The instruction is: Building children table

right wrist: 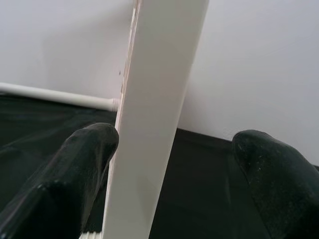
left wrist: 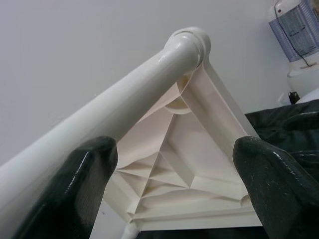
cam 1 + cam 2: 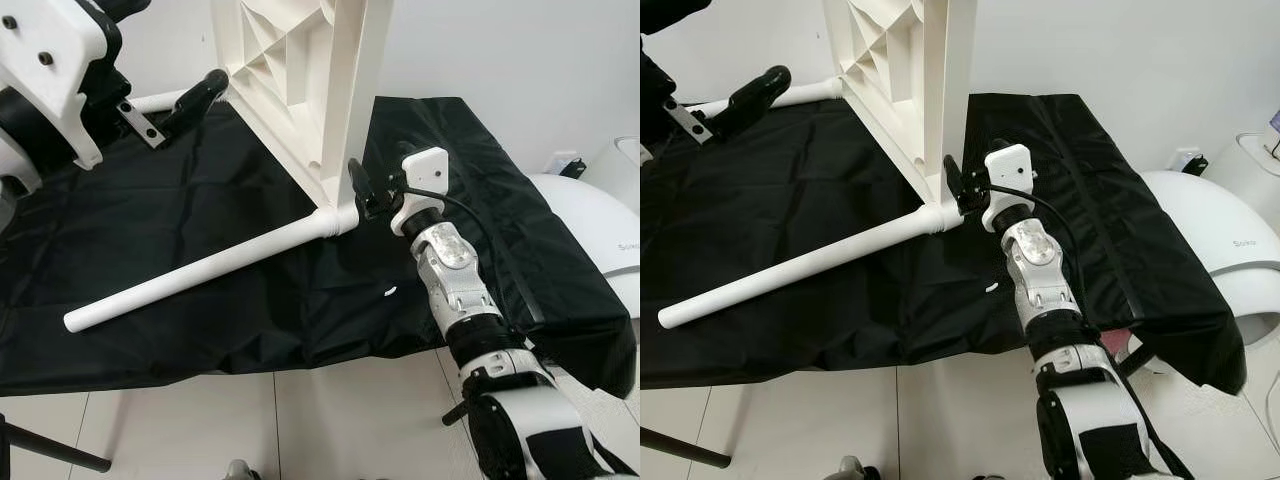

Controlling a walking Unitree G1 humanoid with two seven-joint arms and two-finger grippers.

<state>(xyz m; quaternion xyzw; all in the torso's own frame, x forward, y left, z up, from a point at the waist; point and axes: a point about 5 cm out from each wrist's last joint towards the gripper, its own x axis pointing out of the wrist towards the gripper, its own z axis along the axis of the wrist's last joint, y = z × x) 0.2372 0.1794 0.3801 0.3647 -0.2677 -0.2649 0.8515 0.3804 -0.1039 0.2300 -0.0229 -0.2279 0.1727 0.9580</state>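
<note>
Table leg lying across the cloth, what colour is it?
White, the table leg is clearest in the left eye view.

Your head cameras look down from above the black-draped worktop [image 3: 200,230], both sharing the white tabletop panel [image 3: 910,90], only the right wrist camera sits close against that panel.

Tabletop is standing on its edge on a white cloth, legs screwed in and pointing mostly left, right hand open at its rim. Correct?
Not quite. The cloth is black, not white, as the left eye view shows. The rest holds: the tabletop stands on its edge with legs pointing mostly left, and the right hand is open at its rim.
</note>
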